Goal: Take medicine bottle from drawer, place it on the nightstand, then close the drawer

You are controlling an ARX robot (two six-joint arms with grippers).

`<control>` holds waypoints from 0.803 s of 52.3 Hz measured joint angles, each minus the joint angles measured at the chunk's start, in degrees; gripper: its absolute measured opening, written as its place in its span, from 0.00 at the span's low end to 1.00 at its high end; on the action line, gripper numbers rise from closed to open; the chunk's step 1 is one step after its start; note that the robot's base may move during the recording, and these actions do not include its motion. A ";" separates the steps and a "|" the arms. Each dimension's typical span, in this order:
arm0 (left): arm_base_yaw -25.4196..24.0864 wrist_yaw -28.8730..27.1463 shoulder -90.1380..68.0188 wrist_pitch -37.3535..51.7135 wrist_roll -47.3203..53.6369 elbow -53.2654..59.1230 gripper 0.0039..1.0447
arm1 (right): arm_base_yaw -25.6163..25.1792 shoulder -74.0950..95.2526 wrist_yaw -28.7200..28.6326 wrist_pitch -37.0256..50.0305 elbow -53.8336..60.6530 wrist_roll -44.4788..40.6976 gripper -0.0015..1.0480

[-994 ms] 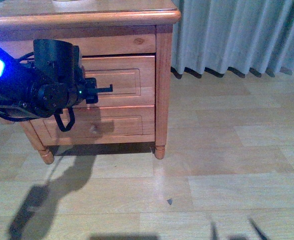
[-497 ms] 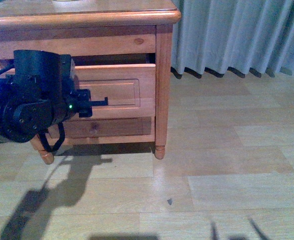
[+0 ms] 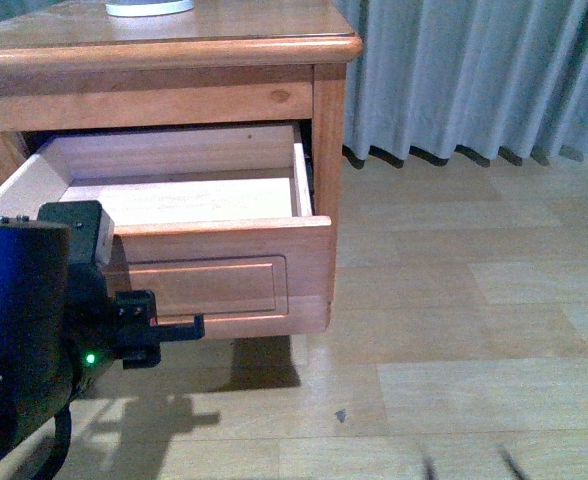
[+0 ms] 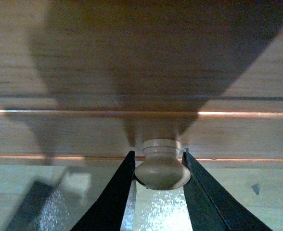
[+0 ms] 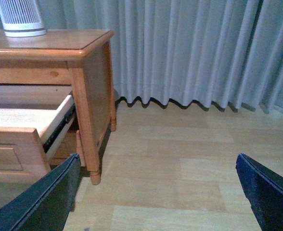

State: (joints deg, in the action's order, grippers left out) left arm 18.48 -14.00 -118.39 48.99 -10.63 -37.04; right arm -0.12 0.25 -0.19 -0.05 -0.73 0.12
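At lower left of the front view, the left arm (image 3: 24, 330) is seen as a bulky black housing with a small green light (image 3: 91, 358); its claw is masked there by the housing.

Left claw (image 4: 158, 154), wrist view: clenched on the knob (image 4: 161, 171). Both black fingers (image 4: 127, 168) are pressed to the knob's sides, one on each flank. Wood of the drawer (image 4: 141, 72) front is met directly beyond the claw, the claw's shadow cast across it.

Drawer (image 3: 214, 285): standing open, well clear of the carcass, its panelled front just ahead of the left claw. Pale bare wood is shown inside, beyond the front. The near strip of the drawer floor is hidden behind that front. Bottle: its place cannot be told from these views.

Nightstand (image 3: 224, 30): behind and above the left claw, with the top overhanging the open drawer. A white ribbed tower (image 5: 20, 19) is stood on the top, well above and beyond the claw.

Floor (image 3: 454, 350): pale planks, spread to the right of the left claw. A grey curtain (image 3: 474, 70) is hung beyond it, right of the nightstand.

Right claw (image 5: 157, 159): released, fingers (image 5: 50, 197) spread wide, nothing between them. It is held well apart from the nightstand, which is seen ahead of it and off to one side, the drawer's side rail in view.
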 joint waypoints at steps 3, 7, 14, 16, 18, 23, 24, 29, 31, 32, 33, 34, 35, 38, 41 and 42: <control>0.70 -0.66 0.90 0.02 -0.94 1.33 0.24 | -0.02 0.00 0.00 0.00 0.00 0.00 0.93; 1.92 -1.42 2.34 0.04 -2.49 3.45 0.24 | -0.02 0.00 0.00 0.00 0.00 0.00 0.93; 3.32 -2.19 4.46 0.09 -4.20 5.46 0.23 | -0.02 0.00 0.00 0.00 0.00 0.00 0.93; 3.52 -2.51 5.03 0.09 -4.63 6.19 0.23 | -0.02 0.00 0.00 0.00 0.00 0.00 0.93; 3.63 -2.45 5.66 0.17 -4.96 6.82 0.23 | -0.02 0.00 0.02 0.00 0.00 0.00 0.93; 3.93 -2.08 6.86 0.28 -5.62 8.13 0.24 | -0.02 0.00 0.00 0.00 0.00 0.00 0.93; 3.96 -1.97 7.08 0.28 -5.77 8.46 0.28 | -0.02 0.00 0.00 0.00 0.00 0.00 0.93; 5.27 -0.74 9.73 0.15 -5.95 12.07 0.42 | -0.02 0.00 0.00 0.00 0.00 0.00 0.93; 5.84 -0.48 10.27 0.11 -5.92 12.79 0.47 | -0.02 0.00 0.00 0.00 0.00 0.00 0.93; 5.95 -0.28 10.36 0.04 -5.79 12.90 0.49 | -0.02 0.00 -0.04 0.00 0.00 0.00 0.93; 6.01 0.15 10.45 -0.31 -5.77 13.00 0.52 | -0.02 0.00 -0.04 0.00 0.00 0.00 0.93; 5.99 0.35 10.51 -0.52 -5.77 13.03 0.54 | -0.02 0.00 -0.02 0.00 0.00 0.00 0.93; 5.77 0.48 10.56 -1.07 -5.77 13.05 0.57 | 0.00 0.00 0.00 0.00 0.00 0.00 0.93; 4.72 0.63 10.93 -2.03 -5.79 13.20 0.66 | -0.02 0.00 0.00 0.00 0.00 0.00 0.93; 3.74 0.83 11.76 -2.84 -5.77 13.51 0.74 | -0.02 0.00 0.00 0.00 0.00 0.00 0.93; 3.30 1.25 12.28 -3.06 -5.77 13.75 0.78 | -0.02 0.00 0.00 0.00 0.00 0.00 0.93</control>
State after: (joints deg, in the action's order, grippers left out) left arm 21.78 -12.75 -106.10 45.93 -16.40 -23.29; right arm -0.14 0.25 -0.19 -0.05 -0.73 0.12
